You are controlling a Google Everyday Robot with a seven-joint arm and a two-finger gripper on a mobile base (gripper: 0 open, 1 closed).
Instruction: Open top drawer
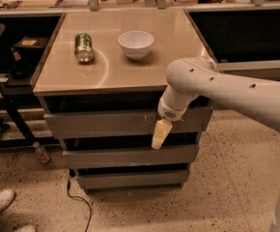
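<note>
Pale yellow, my claw hangs from my wrist and points down, in front of the lower edge of the top drawer, a little right of its centre. Its tip lies over the dark gap under that drawer. If it is open or closed, I cannot tell, and I see nothing held in it. I also cannot tell if it touches the drawer front.

The top drawer is the widest grey front, directly under the tabletop of the cabinet. Its front is flat and slanted, with small pale scratches near my wrist. Nothing of its inside shows from here; only a dark strip runs between its upper edge and the tabletop. Below it are the middle drawer front and the lowest drawer front, both narrower.

My white arm comes in from the right and bends down before the cabinet's right corner.

On the beige tabletop stands a white bowl, upright, near the middle toward the back; of its inside I see only the white wall. Left of it, well apart, a green drink can lies on its side, one metal end turned to the camera.

On the speckled floor, a small bottle stands left of the cabinet, a black cable runs from under it, and a pale shoe is at the lower left corner.
</note>
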